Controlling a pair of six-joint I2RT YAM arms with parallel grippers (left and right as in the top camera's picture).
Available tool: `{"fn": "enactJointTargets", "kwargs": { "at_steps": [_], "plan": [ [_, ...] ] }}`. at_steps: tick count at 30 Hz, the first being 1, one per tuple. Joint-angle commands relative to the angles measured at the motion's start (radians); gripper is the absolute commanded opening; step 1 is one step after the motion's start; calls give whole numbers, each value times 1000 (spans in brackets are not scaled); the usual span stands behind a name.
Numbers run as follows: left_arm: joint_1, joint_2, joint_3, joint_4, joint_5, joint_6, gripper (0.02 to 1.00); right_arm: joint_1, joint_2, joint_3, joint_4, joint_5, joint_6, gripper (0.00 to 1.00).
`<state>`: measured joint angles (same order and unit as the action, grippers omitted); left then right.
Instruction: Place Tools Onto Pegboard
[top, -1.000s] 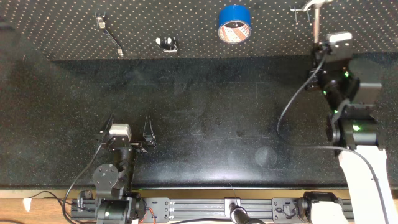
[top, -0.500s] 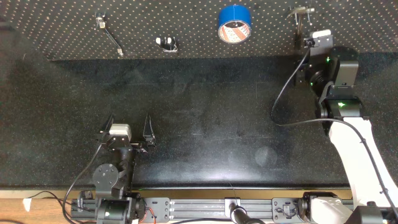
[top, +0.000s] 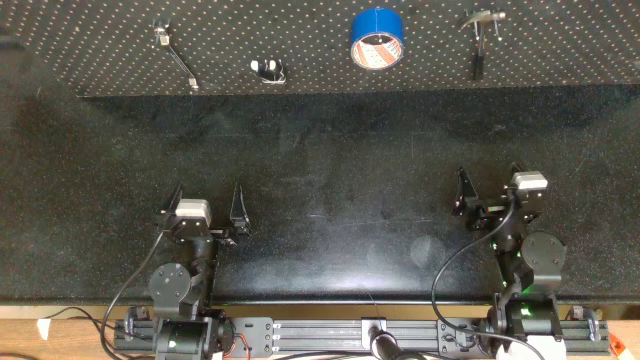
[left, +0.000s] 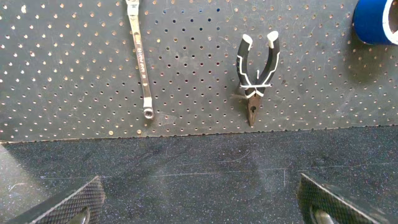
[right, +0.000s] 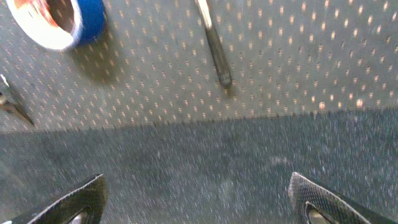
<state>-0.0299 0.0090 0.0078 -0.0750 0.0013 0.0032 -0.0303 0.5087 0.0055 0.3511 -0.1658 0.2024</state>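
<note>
Top view: we see four things hanging on the pegboard (top: 90, 40) at the far side of the black table (top: 330, 160). From left to right, they are a wrench (top: 176, 58), small pliers (top: 268, 70), a blue tape roll (top: 377, 40) and a tool with a long dark handle (top: 478, 55). Both arms sit low near their bases, well apart from the board. We see the left gripper (top: 206, 205) with its fingers spread wide and nothing between them. The right gripper (top: 489, 190) has its fingers wide apart too, and it holds nothing. From the left wrist we see the wrench and pliers hanging straight down.
</note>
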Motion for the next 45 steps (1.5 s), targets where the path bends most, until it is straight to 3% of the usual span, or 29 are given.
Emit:
{"fn": "enactJointTargets", "kwargs": {
  "at_steps": [1, 4, 14, 45],
  "plan": [
    [-4, -5, -2, -6, 0, 2, 996, 8, -133, -2, -134, 29, 29, 956],
    [-4, -5, -2, -6, 0, 2, 996, 8, -349, -2, -420, 71, 25, 958],
    [-4, -5, -2, -6, 0, 2, 996, 103, -508, -2, -422, 77, -212, 963],
    [-4, -5, -2, -6, 0, 2, 996, 103, -504, -2, -418, 80, -227, 965]
  ]
}}
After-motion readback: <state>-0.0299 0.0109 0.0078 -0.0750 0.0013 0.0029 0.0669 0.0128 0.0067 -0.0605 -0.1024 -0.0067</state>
